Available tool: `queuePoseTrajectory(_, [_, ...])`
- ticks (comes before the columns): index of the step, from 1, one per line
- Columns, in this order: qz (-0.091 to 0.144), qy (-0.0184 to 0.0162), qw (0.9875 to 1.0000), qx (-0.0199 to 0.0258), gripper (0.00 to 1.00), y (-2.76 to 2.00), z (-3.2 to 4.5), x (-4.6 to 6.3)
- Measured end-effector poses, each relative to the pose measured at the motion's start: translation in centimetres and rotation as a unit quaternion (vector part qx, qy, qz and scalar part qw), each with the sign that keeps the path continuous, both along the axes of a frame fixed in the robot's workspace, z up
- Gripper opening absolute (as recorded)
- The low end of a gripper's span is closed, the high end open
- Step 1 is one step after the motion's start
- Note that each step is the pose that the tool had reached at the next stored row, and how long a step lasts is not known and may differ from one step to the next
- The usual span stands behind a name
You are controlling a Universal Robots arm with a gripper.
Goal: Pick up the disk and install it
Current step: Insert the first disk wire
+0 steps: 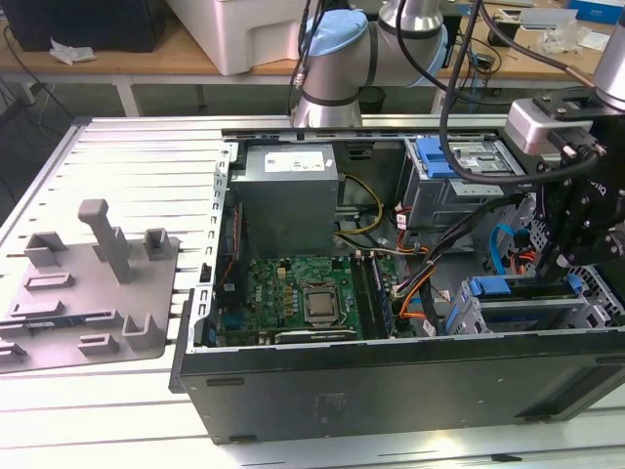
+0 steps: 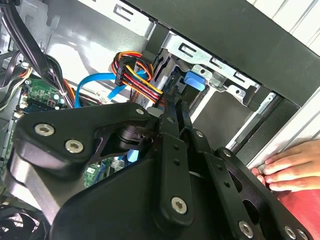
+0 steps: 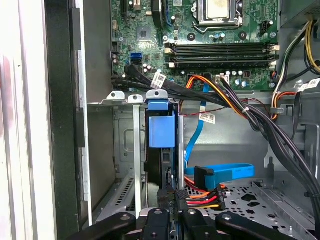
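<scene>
One computer case (image 1: 391,391) (lid off), one hand (image 2: 292,170).

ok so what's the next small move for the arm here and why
Probably a short, slow push of the disk straight along its slot. In the first wrist view it stands edge-on in the drive cage with the gripper at its near edge. The cables lie close beside it, so a sideways move could snag them.

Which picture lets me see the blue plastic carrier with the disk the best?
The first wrist view: the blue plastic carrier of the disk faces the camera, standing edge-on in the metal drive cage above the gripper. The second wrist view shows a blue corner past the gripper. The exterior view shows a blue strip.
</scene>
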State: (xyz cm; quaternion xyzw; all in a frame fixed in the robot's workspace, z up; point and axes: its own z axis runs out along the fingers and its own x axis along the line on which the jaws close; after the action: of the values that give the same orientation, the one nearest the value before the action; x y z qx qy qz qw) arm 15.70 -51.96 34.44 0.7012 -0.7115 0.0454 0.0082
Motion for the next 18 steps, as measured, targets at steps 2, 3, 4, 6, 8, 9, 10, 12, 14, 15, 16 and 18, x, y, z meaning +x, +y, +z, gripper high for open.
queuePoseTrajectory(2, [0.000,0.0000,1.0000,0.0000,0.16,0.00,-0.03,0.00])
queuePoseTrajectory(3, [0.000,0.0000,1.0000,0.0000,0.16,0.00,-0.05,0.00])
queuePoseTrajectory(4, [0.000,0.0000,1.0000,0.0000,0.16,0.00,-0.06,0.00])
queuePoseTrajectory(6, [0.000,0.0000,1.0000,0.0000,0.16,0.00,-0.10,0.00])
queuePoseTrajectory(8, [0.000,0.0000,1.0000,0.0000,0.16,0.00,-0.16,0.00])
queuePoseTrajectory(9, [0.000,0.0000,1.0000,0.0000,0.16,0.00,-0.18,0.00])
queuePoseTrajectory(10, [0.000,0.0000,1.0000,0.0000,0.16,0.00,-0.21,0.00])
queuePoseTrajectory(12, [0.000,0.0000,1.0000,0.0000,0.16,0.00,-0.29,0.00])
queuePoseTrajectory(14, [0.000,0.0000,1.0000,0.0000,0.16,0.00,-0.36,0.00])
queuePoseTrajectory(15, [0.000,0.0000,1.0000,0.0000,0.16,0.00,-0.39,0.00])
queuePoseTrajectory(16, [0.000,0.0000,1.0000,0.0001,0.16,0.00,-0.44,0.00])
queuePoseTrajectory(18, [0.000,0.0000,1.0000,0.0000,0.16,0.00,-0.52,0.00])
